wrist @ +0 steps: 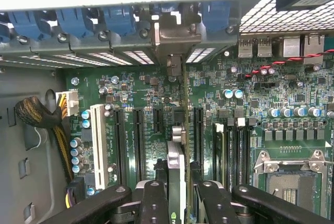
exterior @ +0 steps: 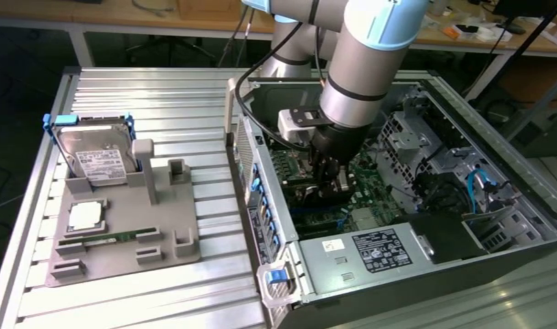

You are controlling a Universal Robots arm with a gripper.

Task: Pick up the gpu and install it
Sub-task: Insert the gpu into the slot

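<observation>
The arm reaches down into the open case (exterior: 415,205), and the gripper (exterior: 331,179) sits low over the motherboard (exterior: 370,195). From the wrist, the two black fingers (wrist: 154,203) stand on either side of the gpu (wrist: 176,169), seen edge-on as a thin upright card running up the middle of the board. The jaws are narrowed around it, clenched on the card's edge with little gap showing on either side. The gpu stands upright among the long black slots (wrist: 140,143), its silver bracket (wrist: 175,36) at the far end meeting the row of blue clips (wrist: 117,18) along the case's back wall; whether it is fully seated in a slot I cannot tell. The white slot (wrist: 97,145) lies off to one side, the empty CPU socket (wrist: 289,179) to the other. Out on the metal table (exterior: 168,96), on the exterior view's left, the grey holder (exterior: 122,233) carries a hard drive (exterior: 97,154) standing tilted, a processor (exterior: 84,216) lying flat, and a memory stick (exterior: 109,238) in its groove.
</observation>
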